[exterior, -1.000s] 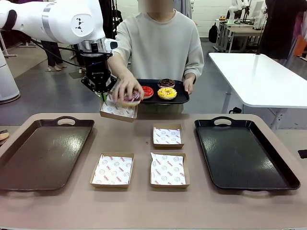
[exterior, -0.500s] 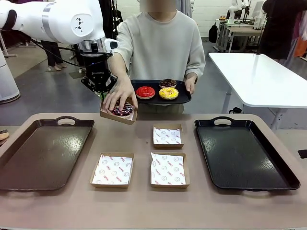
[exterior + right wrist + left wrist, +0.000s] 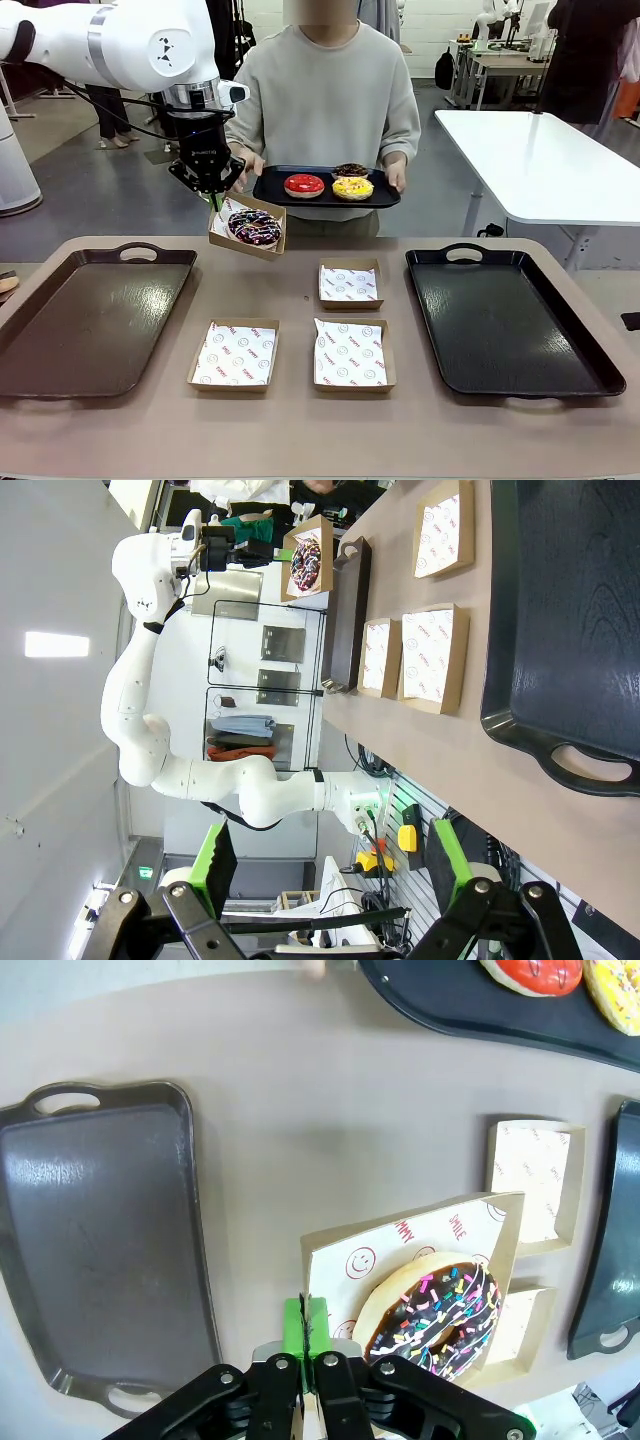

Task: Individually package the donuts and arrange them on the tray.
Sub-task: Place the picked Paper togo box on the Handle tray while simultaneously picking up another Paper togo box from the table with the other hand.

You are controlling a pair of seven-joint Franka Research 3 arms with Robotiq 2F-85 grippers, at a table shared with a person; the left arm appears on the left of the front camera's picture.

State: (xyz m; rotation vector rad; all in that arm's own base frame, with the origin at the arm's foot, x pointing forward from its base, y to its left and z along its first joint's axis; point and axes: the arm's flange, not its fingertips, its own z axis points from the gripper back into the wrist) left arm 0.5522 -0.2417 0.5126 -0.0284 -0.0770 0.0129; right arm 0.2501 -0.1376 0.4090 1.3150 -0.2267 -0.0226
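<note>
the dark sprinkled donut (image 3: 254, 227) sat in the paper-lined box (image 3: 222, 215) your left fingers (image 3: 292, 1322) clenched by its edge, tilted above the desk (image 3: 300, 285). the red donut (image 3: 304, 185), yellow donut (image 3: 352, 187) and brown donut (image 3: 350, 171) lay on the person's tray (image 3: 268, 190); your right fingers (image 3: 217, 858) stood released.

Person's hand (image 3: 244, 163) left the sprinkled donut (image 3: 254, 226) (now boxed).
</note>
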